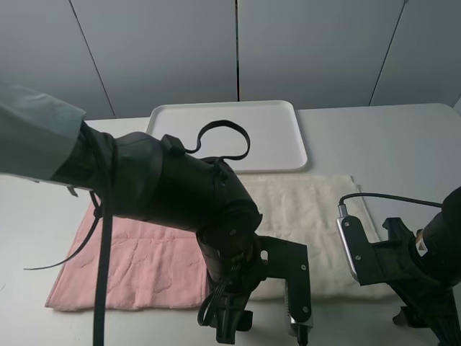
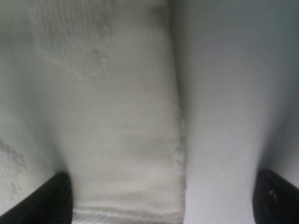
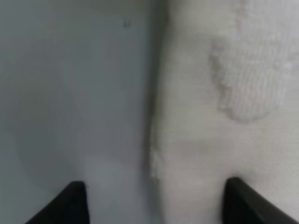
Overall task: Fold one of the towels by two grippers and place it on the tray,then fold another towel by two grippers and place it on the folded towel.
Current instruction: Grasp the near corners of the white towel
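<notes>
While both arms hang low on the side of the table (image 1: pixel 389 144) away from the tray (image 1: pixel 277 133), the cream towel (image 1: pixel 310 209) lies flat and unfolded on the near side of the tray.

- Towel's far edge runs just beside the tray's near rim; cannot tell whether they touch. Its opposite side edges, near the corners farthest from the tray, are where the claws sit.
- Left claw (image 2: pixel 161 200): jaws spread wide, nothing held. Its wrist view shows one fingertip (image 2: pixel 46 200) over cloth and the other over bare table, with a towel edge running between them.
- Right claw (image 3: pixel 156 205): jaws partly apart, a clear gap, no cloth pinched that I can see. One fingertip (image 3: pixel 243 205) over the cream cloth, the other over table, and a towel edge again runs between.
- Pink towel (image 1: pixel 137 267): flat, farther from the tray than the cream one and off toward the tray's left end. The left arm's bulk hides its edge nearest the cream towel, so touching or apart cannot be told.
- Room: bare table shows off the tray's right end and along the cream towel's right edge. The tray's floor shows white wherever the cable loop does not cross it.
</notes>
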Motion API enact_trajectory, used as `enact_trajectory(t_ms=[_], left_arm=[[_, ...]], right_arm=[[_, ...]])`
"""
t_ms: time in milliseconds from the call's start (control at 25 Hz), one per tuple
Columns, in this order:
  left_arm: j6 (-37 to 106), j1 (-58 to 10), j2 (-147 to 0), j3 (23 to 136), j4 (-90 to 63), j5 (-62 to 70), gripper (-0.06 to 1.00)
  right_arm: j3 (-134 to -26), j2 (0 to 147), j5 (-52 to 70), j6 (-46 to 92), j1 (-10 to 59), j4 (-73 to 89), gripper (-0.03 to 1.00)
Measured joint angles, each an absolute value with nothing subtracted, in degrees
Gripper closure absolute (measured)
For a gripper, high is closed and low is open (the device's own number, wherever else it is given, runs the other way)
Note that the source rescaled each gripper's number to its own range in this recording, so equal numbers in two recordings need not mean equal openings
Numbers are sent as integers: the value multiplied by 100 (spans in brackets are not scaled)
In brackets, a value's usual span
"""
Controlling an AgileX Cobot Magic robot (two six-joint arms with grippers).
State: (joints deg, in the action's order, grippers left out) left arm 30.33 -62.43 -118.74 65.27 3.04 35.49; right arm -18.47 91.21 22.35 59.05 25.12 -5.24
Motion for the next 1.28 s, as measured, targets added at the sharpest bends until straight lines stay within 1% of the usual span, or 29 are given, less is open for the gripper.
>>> enact_trajectory(t_ms=[320, 760, 960, 1000, 1080, 1200, 1280], left_arm=[[3024, -6243, -11874, 6527, 304, 3549, -5], [2996, -6243, -11874, 6527, 348, 3549, -5], [2617, -6280, -11874, 6527, 631, 3560, -5], [2586, -6280, -11874, 6527, 657, 3560, -3], [2560, -6280, -11886, 6527, 669, 3560, 5], [2547, -6280, -11898, 6536, 694, 3604, 25], [2547, -6280, -11898, 6536, 737, 3616, 34]], right_arm=[[-1847, 9147, 2143, 5648, 2512, -539, 47], [-1847, 9147, 2130, 5634, 2512, -539, 49], [-1847, 9151, 2130, 5634, 2512, -539, 49], [-1847, 9151, 2130, 5634, 2512, -539, 49], [-1847, 9151, 2130, 5634, 2512, -527, 49], [-1847, 9151, 2118, 5634, 2512, -527, 49], [-1847, 9151, 2118, 5620, 2512, -527, 49]])
